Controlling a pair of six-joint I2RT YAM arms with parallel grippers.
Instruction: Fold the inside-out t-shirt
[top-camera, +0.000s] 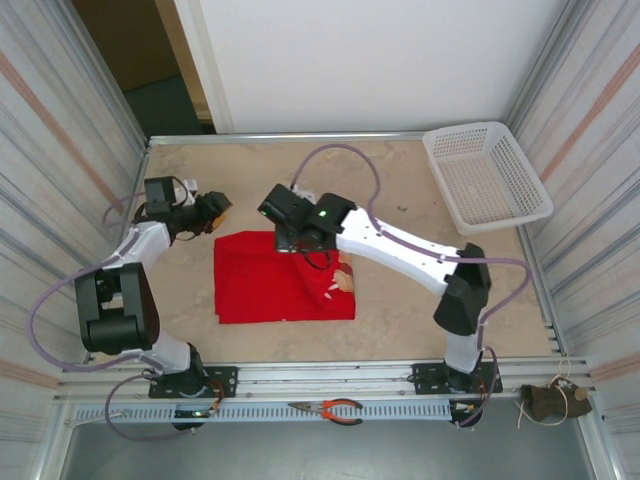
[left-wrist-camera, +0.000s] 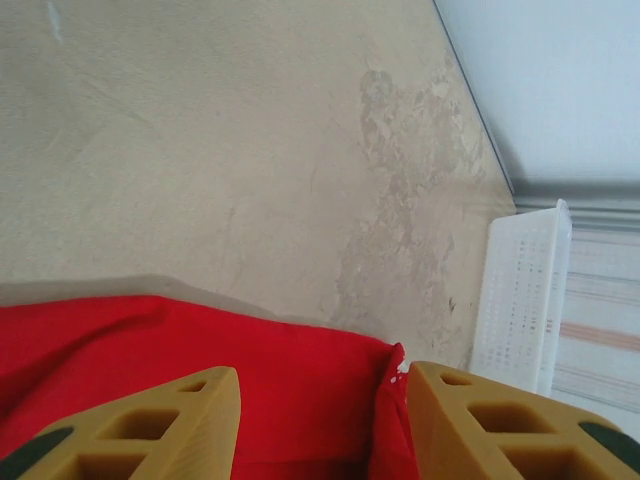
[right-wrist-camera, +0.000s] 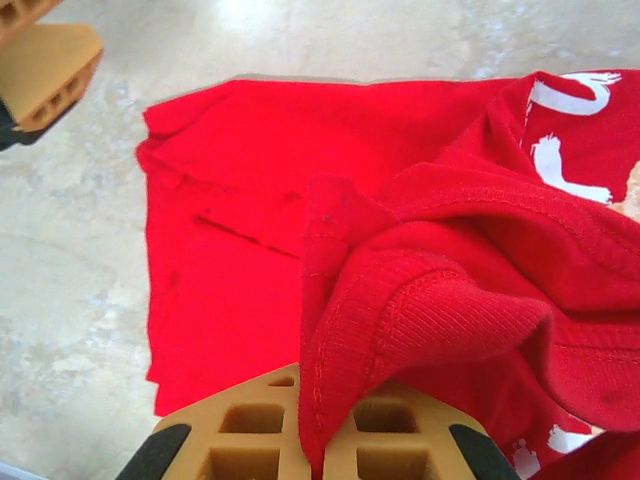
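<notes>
The red t-shirt (top-camera: 260, 285) lies mostly flat in the middle of the desk (top-camera: 400, 310), with its right part bunched and lifted, and some white lettering shows there. The right pincer (top-camera: 298, 243) is over the far edge of the shirt. In the right wrist view its two fingers (right-wrist-camera: 240, 430) are closed together on a thick fold of red cloth with a ribbed hem. The left pincer (top-camera: 218, 212) is just beside the far left corner of the shirt. In the left wrist view its fingers (left-wrist-camera: 150, 430) stand about half open and hold nothing, with the red cloth below them. A white basket (top-camera: 480, 180) stands at the far right corner.
</notes>
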